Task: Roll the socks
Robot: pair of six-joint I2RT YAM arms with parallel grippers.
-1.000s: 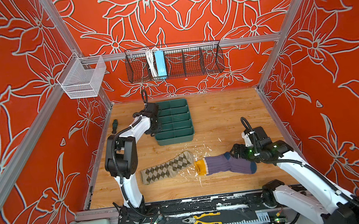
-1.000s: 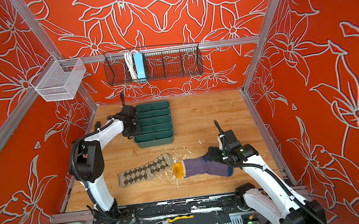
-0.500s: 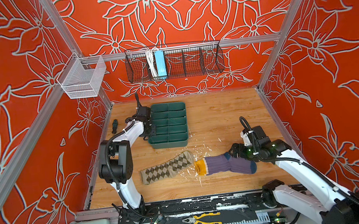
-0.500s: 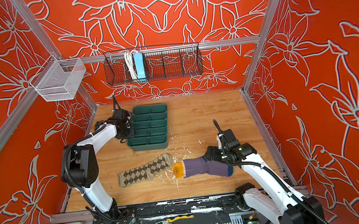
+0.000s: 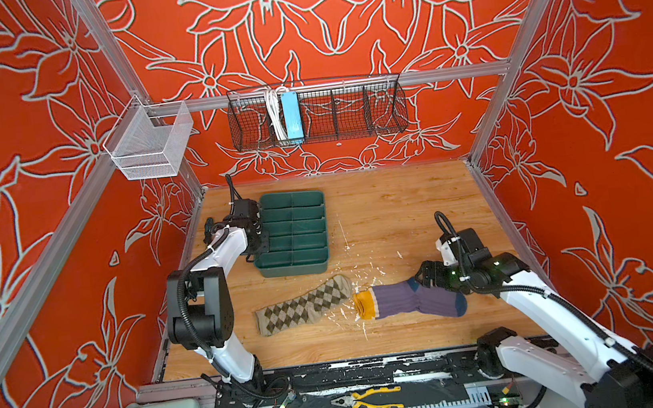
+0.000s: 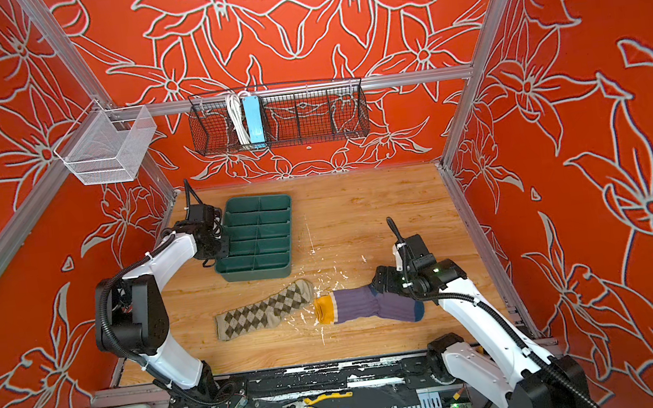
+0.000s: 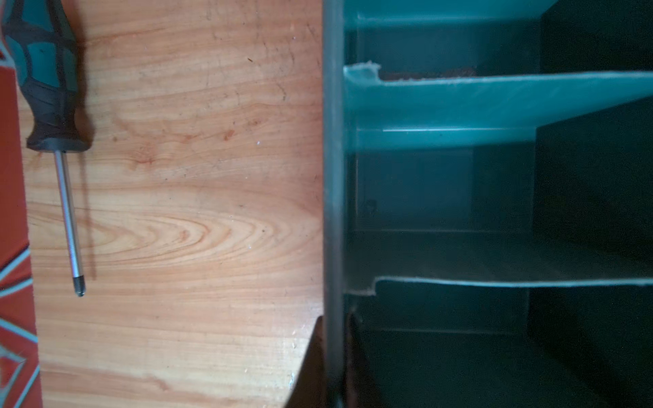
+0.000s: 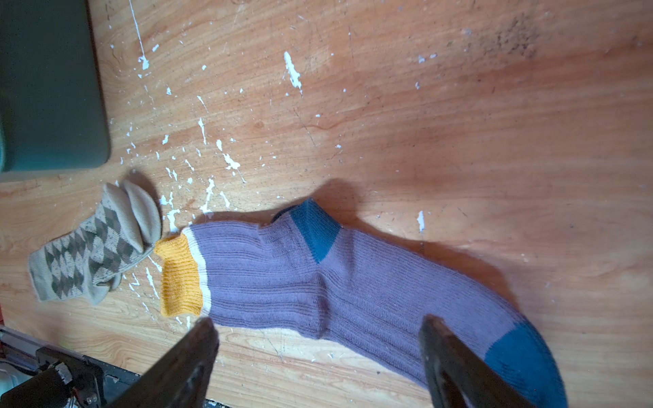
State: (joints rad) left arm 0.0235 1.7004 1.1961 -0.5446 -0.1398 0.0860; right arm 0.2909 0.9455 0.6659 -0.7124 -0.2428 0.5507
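Right fingers (image 8: 190, 356) wide open, empty, over purple sock (image 8: 353, 282) flat on worktop (image 8: 424, 123); argyle sock (image 8: 88, 254) just past its cuff. Left fingers (image 7: 311, 371) straddle green tray (image 7: 334, 176) wall, grip unclear.

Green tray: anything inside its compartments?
The green tray shows only empty compartments in both top views. The left gripper, jaws astride a side wall, hides part of that edge; the wrist view's dark corners cannot be judged.

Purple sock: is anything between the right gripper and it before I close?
Nothing visible stands in the way. The right gripper hangs open just above the purple sock, with only fabric and bare wood beneath the jaws. The argyle sock lies past its yellow cuff, and the green tray sits farther off.
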